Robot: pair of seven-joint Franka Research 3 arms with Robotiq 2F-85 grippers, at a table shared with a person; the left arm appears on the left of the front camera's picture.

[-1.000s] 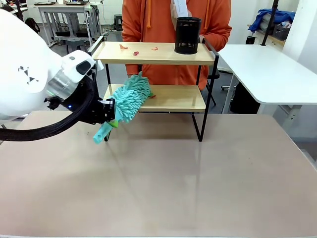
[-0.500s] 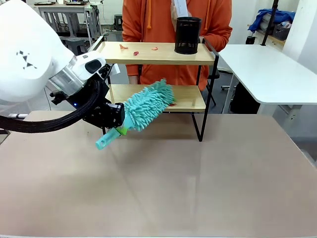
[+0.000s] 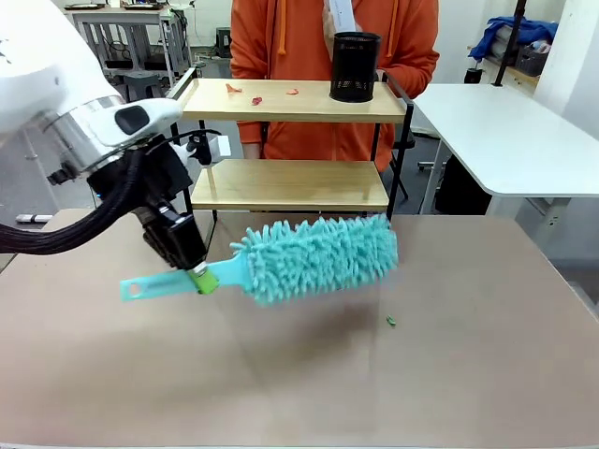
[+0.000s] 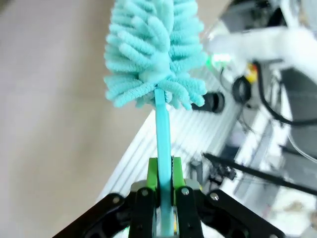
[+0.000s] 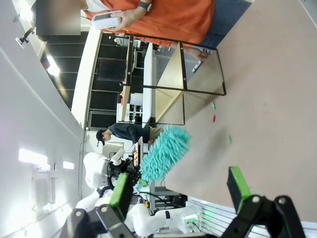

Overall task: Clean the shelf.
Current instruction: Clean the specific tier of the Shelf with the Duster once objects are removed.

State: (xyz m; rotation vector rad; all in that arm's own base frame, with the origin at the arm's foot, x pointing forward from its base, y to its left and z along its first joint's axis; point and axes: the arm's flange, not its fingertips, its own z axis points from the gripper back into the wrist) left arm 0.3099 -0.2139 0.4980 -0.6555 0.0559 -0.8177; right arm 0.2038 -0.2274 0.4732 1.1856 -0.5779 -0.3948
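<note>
1. Gripping the duster (image 3: 318, 257) by its thin handle, the left gripper (image 3: 198, 278) has its green pads pinched tight on the stem. This low hold leaves the whole fluffy head free to sweep.
2. The head points toward three o'clock and hangs above the table (image 3: 299, 393), clear of the shelf (image 3: 290, 184).
3. The shelf stands at twelve o'clock on the table, in front of a person in orange (image 3: 281, 28).
4. Its lower board looks bare; red scraps (image 3: 232, 88) lie toward the top board's nine o'clock end, so that tier likely needs dusting yet.
5. A black mesh cup (image 3: 356, 65) stands at the top board's three o'clock end — its contents cannot be told.
6. A green speck (image 3: 391, 321) lies on the table at five o'clock from the head.
7. The right gripper (image 5: 181, 191) gapes wide, holding nothing.
</note>
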